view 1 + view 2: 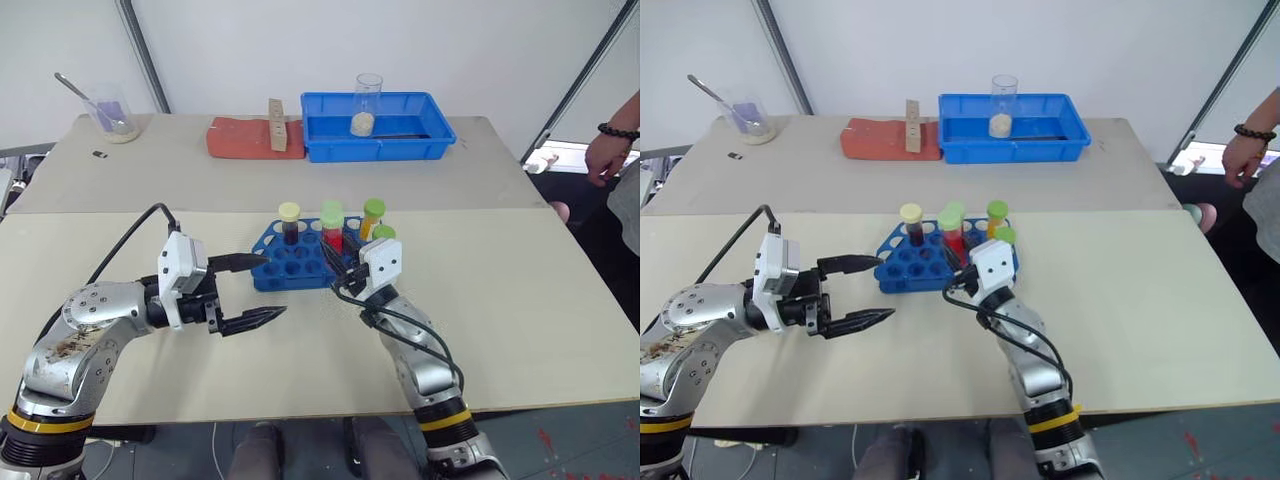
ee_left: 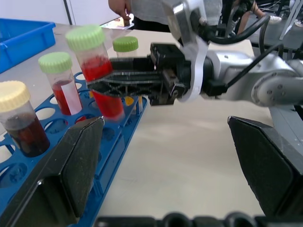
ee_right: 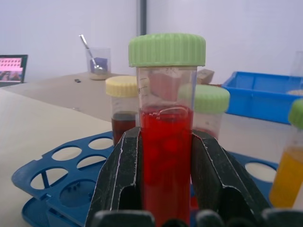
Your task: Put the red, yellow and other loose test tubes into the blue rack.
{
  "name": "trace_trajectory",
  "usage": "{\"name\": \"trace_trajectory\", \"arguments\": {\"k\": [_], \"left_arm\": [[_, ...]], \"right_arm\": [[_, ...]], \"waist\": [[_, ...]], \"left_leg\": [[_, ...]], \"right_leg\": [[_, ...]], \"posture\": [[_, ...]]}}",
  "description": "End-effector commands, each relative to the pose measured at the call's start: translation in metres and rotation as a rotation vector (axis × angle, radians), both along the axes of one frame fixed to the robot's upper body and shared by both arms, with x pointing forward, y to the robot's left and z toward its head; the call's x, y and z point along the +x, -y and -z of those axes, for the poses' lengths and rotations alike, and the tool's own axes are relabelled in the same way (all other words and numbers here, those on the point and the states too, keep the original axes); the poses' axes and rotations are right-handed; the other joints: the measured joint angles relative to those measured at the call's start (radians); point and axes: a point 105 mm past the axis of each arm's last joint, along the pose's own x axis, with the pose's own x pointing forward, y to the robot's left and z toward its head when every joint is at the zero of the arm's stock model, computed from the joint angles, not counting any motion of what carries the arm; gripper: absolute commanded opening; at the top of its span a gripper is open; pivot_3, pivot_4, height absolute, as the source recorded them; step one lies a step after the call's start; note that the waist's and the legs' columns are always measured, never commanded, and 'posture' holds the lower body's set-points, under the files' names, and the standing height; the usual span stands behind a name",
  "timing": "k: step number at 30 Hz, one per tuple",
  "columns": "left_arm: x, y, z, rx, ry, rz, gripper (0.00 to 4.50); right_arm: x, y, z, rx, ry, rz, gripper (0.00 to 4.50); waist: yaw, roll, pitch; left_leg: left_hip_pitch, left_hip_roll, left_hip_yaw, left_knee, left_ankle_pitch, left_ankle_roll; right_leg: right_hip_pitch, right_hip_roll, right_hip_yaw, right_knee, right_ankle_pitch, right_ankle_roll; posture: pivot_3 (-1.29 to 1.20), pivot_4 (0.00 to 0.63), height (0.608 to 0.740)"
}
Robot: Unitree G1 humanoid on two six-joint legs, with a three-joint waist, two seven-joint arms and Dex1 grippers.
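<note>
The blue rack point(image 1: 281, 265) sits at mid-table. Standing in it are a dark red tube with a pale-yellow cap point(image 1: 289, 222), a red tube with a green cap point(image 2: 60, 80) and a yellow-orange tube with a green cap point(image 1: 371, 216). My right gripper point(image 3: 165, 138) is shut on a bright red test tube with a green cap point(image 3: 165, 156). It holds the tube upright over the rack's right part. Whether the tube's foot is in a hole is hidden. My left gripper point(image 1: 268, 287) hangs open and empty just left of the rack's front edge, pointing at it.
At the table's far side stands a larger blue tray point(image 1: 330, 145) with a glass beaker point(image 1: 367, 103) in it. Left of it lie a red pad point(image 1: 245, 138) and a wooden block point(image 1: 276, 125). A beaker with a spoon point(image 1: 113, 115) is far left. A person's hand point(image 1: 603, 152) hangs at the right edge.
</note>
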Motion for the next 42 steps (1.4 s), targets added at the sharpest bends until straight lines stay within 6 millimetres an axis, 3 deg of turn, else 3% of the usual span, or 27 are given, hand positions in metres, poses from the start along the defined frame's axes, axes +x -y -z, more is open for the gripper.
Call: {"name": "trace_trajectory", "arguments": {"k": [1, 7, 9, 15, 17, 21, 25, 29, 36, 42], "left_arm": [[0.000, 0.005, -0.009, -0.024, 0.027, 0.002, 4.50], [0.003, 0.006, -0.011, -0.030, 0.018, -0.025, 4.50], [0.005, 0.005, -0.012, -0.030, 0.026, -0.036, 4.50], [0.014, -0.004, -0.015, 0.047, 0.044, -0.114, 4.50], [0.016, -0.013, -0.017, 0.102, 0.050, -0.155, 4.50], [0.023, -0.054, -0.011, 0.396, -0.008, -0.289, 4.50], [0.015, -0.098, -0.011, 0.688, -0.107, -0.319, 4.50], [0.015, -0.124, -0.001, 0.808, -0.198, -0.364, 4.50], [0.025, -0.130, 0.020, 0.846, -0.314, -0.398, 4.50], [0.047, -0.134, 0.034, 0.882, -0.320, -0.410, 4.50]], "right_arm": [[-0.001, 0.008, -0.005, 0.039, 0.033, 0.039, 0.98], [-0.007, 0.009, 0.002, 0.039, 0.013, 0.014, 0.98], [-0.008, 0.010, 0.003, 0.044, 0.007, 0.009, 2.04], [-0.018, 0.011, 0.006, -0.070, -0.005, -0.048, 4.08], [-0.024, 0.016, 0.007, -0.121, -0.015, -0.076, 4.08], [-0.046, 0.028, 0.004, -0.209, -0.088, -0.213, 4.08], [-0.078, 0.026, -0.013, -0.392, -0.099, -0.538, 4.08], [-0.088, 0.024, -0.024, -0.491, -0.118, -0.705, 4.08], [-0.102, 0.013, -0.034, -0.554, -0.143, -0.879, 4.08], [-0.099, 0.010, -0.031, -0.535, -0.165, -0.836, 4.08]], "waist": [[0.001, 0.000, 0.000], [0.001, 0.000, 0.000], [0.002, 0.000, 0.000], [0.001, 0.000, 0.000], [0.001, 0.000, 0.000], [0.001, 0.000, 0.000], [0.000, 0.000, 0.001], [0.004, 0.000, 0.001], [0.015, -0.002, 0.001], [0.030, -0.002, 0.001]], "left_leg": [[0.000, 0.000, 0.000, 0.000, 0.000, 0.000], [0.000, 0.000, 0.000, 0.000, 0.000, 0.000], [0.000, 0.000, 0.000, 0.000, 0.000, 0.000], [0.000, 0.000, 0.000, 0.000, 0.000, 0.000], [0.000, 0.000, 0.000, 0.000, 0.000, 0.000], [0.001, 0.000, 0.000, -0.001, 0.000, 0.000], [0.002, 0.000, 0.002, -0.002, 0.000, 0.000], [0.007, 0.000, 0.003, -0.007, 0.000, 0.000], [0.003, 0.000, 0.003, -0.009, 0.000, 0.000], [0.001, -0.001, 0.003, -0.009, 0.000, 0.000]], "right_leg": [[0.000, 0.000, 0.000, 0.000, 0.000, 0.000], [0.000, 0.000, 0.000, 0.000, 0.000, 0.001], [0.000, 0.000, 0.000, 0.000, 0.000, 0.001], [0.000, 0.000, 0.000, 0.000, 0.000, 0.000], [0.000, 0.000, 0.000, 0.000, 0.000, 0.001], [0.000, 0.000, 0.000, 0.000, -0.002, -0.002], [-0.001, 0.000, 0.000, 0.000, -0.005, -0.007], [0.000, -0.001, 0.000, 0.000, -0.007, -0.009], [-0.002, 0.001, -0.001, 0.000, -0.009, -0.010], [-0.003, 0.000, -0.001, 0.000, -0.009, -0.007]], "posture": [[0.00, 0.150, 0.740], [0.00, 0.150, 0.740], [0.00, 0.150, 0.740], [0.00, 0.150, 0.740], [0.00, 0.150, 0.740], [0.00, 0.150, 0.740], [0.00, 0.150, 0.740], [0.00, 0.150, 0.740], [0.00, 0.150, 0.740], [0.00, 0.150, 0.740]]}}
